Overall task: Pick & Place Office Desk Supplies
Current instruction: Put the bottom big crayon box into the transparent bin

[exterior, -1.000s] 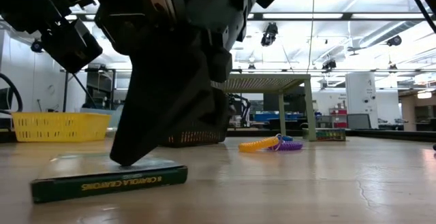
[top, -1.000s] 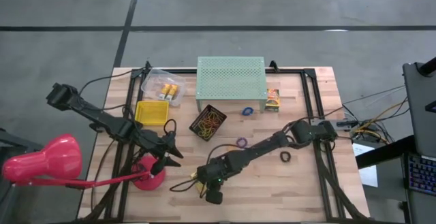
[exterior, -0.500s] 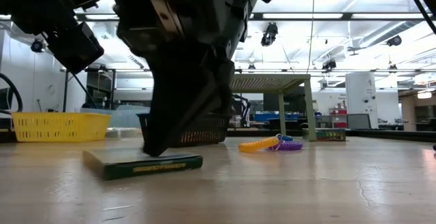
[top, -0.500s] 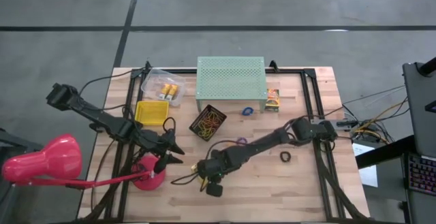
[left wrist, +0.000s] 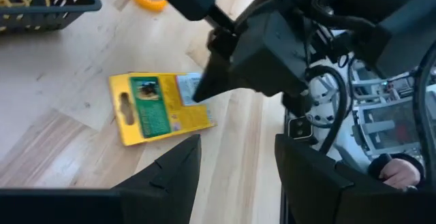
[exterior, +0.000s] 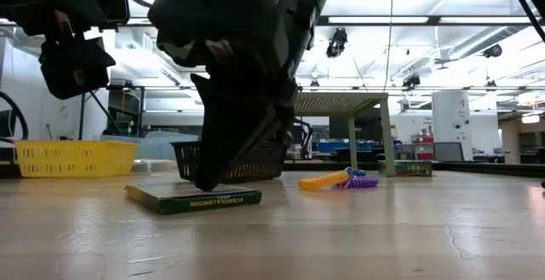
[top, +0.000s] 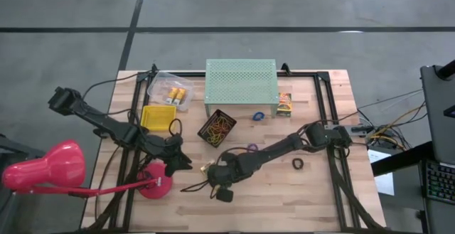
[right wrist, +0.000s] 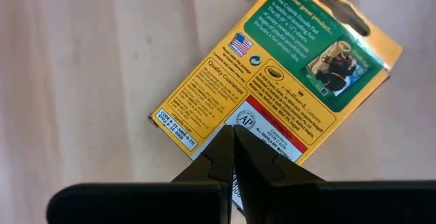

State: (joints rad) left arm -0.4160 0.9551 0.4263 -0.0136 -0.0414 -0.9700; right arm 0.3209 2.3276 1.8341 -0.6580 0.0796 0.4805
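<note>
A flat yellow crayon box (right wrist: 276,77) lies printed back up on the wooden table (top: 284,198), near its middle at about 6 o'clock from the black mesh basket (top: 216,126). The right gripper (right wrist: 235,149), fingers pressed fully together, rests its closed tips on one end of the box and grasps nothing; seen from table height, the same tips (exterior: 209,178) meet the box's upper face. At 9 o'clock from the box the left gripper (left wrist: 235,163) hovers with fingers parted and empty, pointed toward the box, just beside the pink lamp (top: 50,166) base. Farther back, the mesh basket holds coloured rubber bands (top: 217,127); a purple coil (top: 252,148) lies at its 4 o'clock and a black ring roll (top: 297,163) farther right. At the basket's 9 o'clock sits a yellow bin (top: 159,117); beyond stand the clear tray (top: 169,92) with small yellow boxes, the mint-green stand (top: 241,84), a blue ring (top: 259,116) and a small printed box (top: 285,104).
</note>
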